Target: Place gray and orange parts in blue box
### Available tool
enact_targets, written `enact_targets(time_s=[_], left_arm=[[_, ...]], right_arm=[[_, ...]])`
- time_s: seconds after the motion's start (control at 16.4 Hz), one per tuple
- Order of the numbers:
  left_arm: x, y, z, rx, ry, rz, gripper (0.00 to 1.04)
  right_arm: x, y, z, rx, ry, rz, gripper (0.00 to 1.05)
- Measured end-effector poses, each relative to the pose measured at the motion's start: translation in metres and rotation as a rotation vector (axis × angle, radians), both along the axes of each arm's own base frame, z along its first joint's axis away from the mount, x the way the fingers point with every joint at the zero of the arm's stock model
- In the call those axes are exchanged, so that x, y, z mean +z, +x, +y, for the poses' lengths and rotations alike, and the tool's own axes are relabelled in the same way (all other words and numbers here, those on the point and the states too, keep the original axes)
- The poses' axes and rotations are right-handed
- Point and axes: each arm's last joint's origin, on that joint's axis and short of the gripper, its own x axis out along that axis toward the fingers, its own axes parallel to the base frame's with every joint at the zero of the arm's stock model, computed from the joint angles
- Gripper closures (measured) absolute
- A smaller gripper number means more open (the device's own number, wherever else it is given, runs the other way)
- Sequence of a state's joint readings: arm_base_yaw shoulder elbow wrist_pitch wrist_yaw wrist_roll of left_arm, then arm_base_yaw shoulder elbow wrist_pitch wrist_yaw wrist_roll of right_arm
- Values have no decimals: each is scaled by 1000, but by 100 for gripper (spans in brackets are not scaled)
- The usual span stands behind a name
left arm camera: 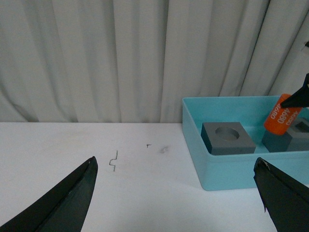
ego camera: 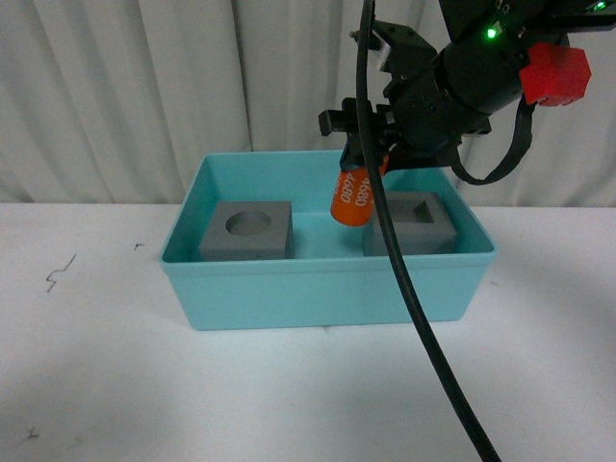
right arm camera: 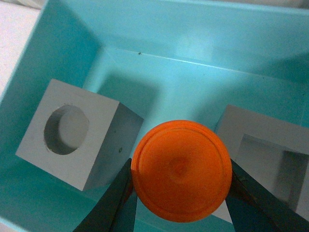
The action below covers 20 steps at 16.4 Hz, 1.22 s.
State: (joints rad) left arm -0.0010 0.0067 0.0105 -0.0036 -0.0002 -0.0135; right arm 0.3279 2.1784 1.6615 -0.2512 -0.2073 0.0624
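Front view shows the right gripper [ego camera: 371, 166], fingers clamped on the orange cylinder [ego camera: 353, 197], hanging above the blue box [ego camera: 327, 289] between both gray cubes [ego camera: 247, 231], near the worktop's far edge. Last part; next, lower and release. Left gripper [left arm camera: 176, 193] gapes empty.

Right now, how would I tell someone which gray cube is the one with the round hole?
Find the blue box on the white table. Two gray cubes sit inside; take the cube with the round recess, at its left end. Its neighbour, the cube with the square recess, sits right of the orange cylinder.
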Motion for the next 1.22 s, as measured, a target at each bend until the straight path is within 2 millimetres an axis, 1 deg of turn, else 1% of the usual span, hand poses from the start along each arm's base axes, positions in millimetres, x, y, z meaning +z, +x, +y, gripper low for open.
enact_targets(time_s=[0.06, 0.12, 0.43, 0.49, 0.55, 0.61, 0.67, 0.73, 0.79, 0.85, 0.92, 0.98, 1.04, 1.1, 1.22], left_arm=[[0, 0, 0, 0, 0, 0, 7], [0, 0, 0, 0, 0, 0, 7], [0, 0, 0, 0, 0, 0, 7], [0, 0, 0, 0, 0, -1, 7], [0, 0, 0, 0, 0, 0, 7], [0, 0, 0, 0, 0, 0, 7], [0, 0, 0, 0, 0, 0, 7], [0, 0, 0, 0, 0, -1, 7], [0, 0, 0, 0, 0, 0, 7], [0, 0, 0, 0, 0, 0, 7], [0, 0, 0, -1, 0, 0, 7], [0, 0, 0, 1, 0, 0, 7], [0, 0, 0, 1, 0, 0, 7], [0, 0, 0, 0, 0, 0, 7], [0, 0, 0, 0, 0, 0, 7]], right_arm=[[-10, 3, 2, 5, -2, 21, 59], [-15, 5, 5, 13, -3, 33, 59], [-34, 6, 17, 58, -32, 104, 60], [-43, 7, 19, 63, -60, 111, 51], [-36, 10, 20, 67, -32, 57, 17], [-11, 2, 17, 70, 2, -5, 8], [39, -16, 5, 56, 99, -172, 6], [70, -41, -4, 52, 156, -313, 6], [81, -56, -9, 52, 175, -367, 6], [92, -77, -16, 47, 193, -436, 7], [99, -101, -24, -132, 134, -650, 18], [99, -129, -41, -287, 91, -759, 29], [99, -134, -45, -314, 86, -771, 31], [98, -142, -53, -366, 73, -797, 35], [97, -150, -61, -410, 66, -819, 38]])
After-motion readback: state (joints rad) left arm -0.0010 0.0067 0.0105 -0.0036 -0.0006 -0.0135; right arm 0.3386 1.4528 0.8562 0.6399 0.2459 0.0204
